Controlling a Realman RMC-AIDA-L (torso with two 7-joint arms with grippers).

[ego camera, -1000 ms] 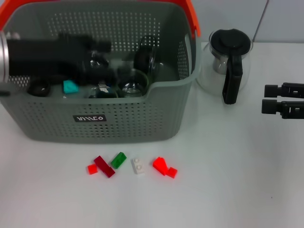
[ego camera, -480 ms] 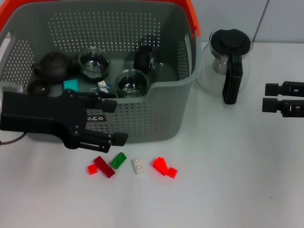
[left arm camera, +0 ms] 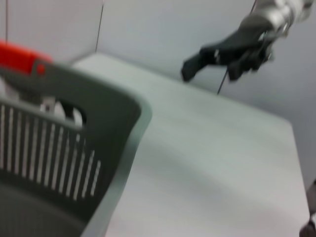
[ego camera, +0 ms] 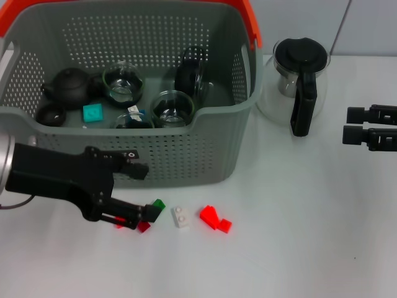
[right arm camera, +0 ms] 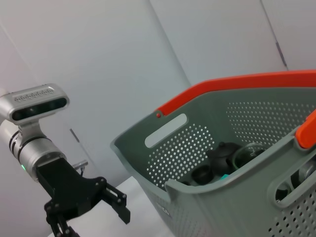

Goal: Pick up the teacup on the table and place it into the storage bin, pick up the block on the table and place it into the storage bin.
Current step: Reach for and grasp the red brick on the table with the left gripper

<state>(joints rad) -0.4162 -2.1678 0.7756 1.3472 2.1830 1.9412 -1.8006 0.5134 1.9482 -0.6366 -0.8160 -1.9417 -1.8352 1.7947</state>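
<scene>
Down from half a second ago, my left gripper [ego camera: 141, 193] gapes over the green block [ego camera: 157, 204]: light, rigid, slick; I'd pinch its long sides.

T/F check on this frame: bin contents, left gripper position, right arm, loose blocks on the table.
1. The left gripper is open, low over the blocks in front of the storage bin. True.
2. The right gripper is holding the glass pot. False: it is parked apart from it, at the table's right side, open.
3. A teal block lies inside the bin. True.
4. The bin holds no teaware. False: a dark teapot and glass cups sit inside.
5. The white block is in the bin. False: it is on the table.
</scene>
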